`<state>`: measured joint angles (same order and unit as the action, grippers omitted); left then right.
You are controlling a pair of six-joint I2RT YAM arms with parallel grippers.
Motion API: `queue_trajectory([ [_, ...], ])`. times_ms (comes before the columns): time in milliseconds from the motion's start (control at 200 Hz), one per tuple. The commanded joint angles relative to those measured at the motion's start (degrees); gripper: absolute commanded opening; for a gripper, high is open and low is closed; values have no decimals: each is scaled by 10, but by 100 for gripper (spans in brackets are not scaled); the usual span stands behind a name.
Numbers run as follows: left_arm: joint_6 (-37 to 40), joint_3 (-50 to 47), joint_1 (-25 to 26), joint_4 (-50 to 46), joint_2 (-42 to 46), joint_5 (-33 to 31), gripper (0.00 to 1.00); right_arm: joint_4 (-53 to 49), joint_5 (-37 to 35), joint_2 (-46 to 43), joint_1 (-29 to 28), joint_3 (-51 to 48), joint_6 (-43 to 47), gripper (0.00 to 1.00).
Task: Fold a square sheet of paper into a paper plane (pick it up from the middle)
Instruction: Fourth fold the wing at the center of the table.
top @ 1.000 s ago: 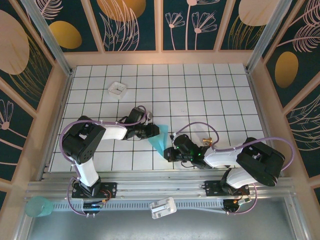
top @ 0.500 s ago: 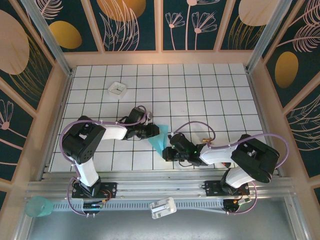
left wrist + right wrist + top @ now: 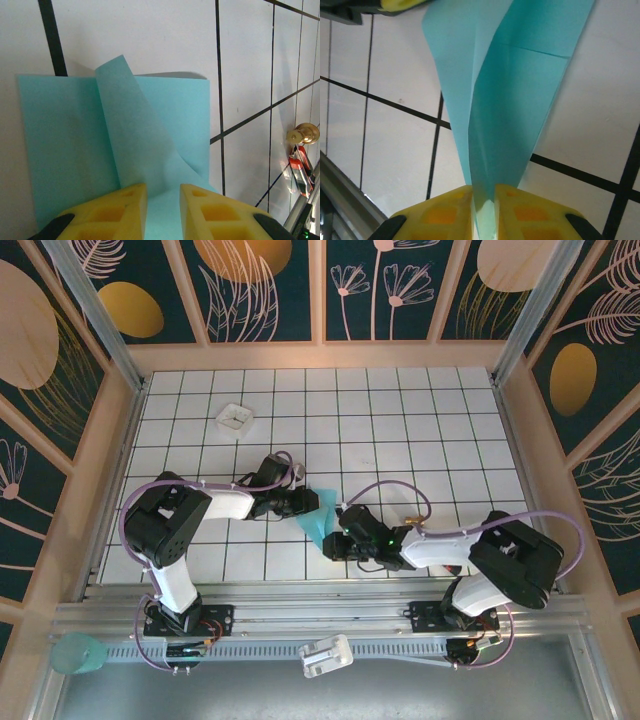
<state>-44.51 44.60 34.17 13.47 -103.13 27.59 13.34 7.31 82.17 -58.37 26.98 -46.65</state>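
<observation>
The paper plane is a half-folded turquoise-blue dart lying between the two arms, near the table's front middle. Its wide end points to my left gripper and its narrow tip to my right gripper. In the left wrist view a creased flap of the paper rises up and runs in between the yellow fingers of the left gripper. In the right wrist view the layered tip narrows into the right gripper, which is slightly open around it. A yellow left fingertip shows at the top.
A small white square tray sits at the back left of the gridded table. A brass knob and a red-and-black tool lie to the right of the paper. A metal rail runs along the front edge.
The right arm has swung its elbow and its gripper has edged left along the paper's tip. The left arm and the paper have stayed put.
</observation>
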Motion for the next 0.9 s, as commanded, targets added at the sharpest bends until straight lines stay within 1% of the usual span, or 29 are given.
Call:
queue_trajectory([
  [0,18,-6,-2,-41,-26,-38,26,-16,-14,-21,-6,2,-8,18],
  [145,18,-6,-1,-41,-28,-38,26,-18,-15,-19,-9,2,-11,18],
  [445,19,-6,-1,-43,-25,-39,26,-9,-12,3,-10,7,-14,9],
  [896,19,-6,-2,-43,-25,-38,26,13,-7,34,-10,11,-28,3],
])
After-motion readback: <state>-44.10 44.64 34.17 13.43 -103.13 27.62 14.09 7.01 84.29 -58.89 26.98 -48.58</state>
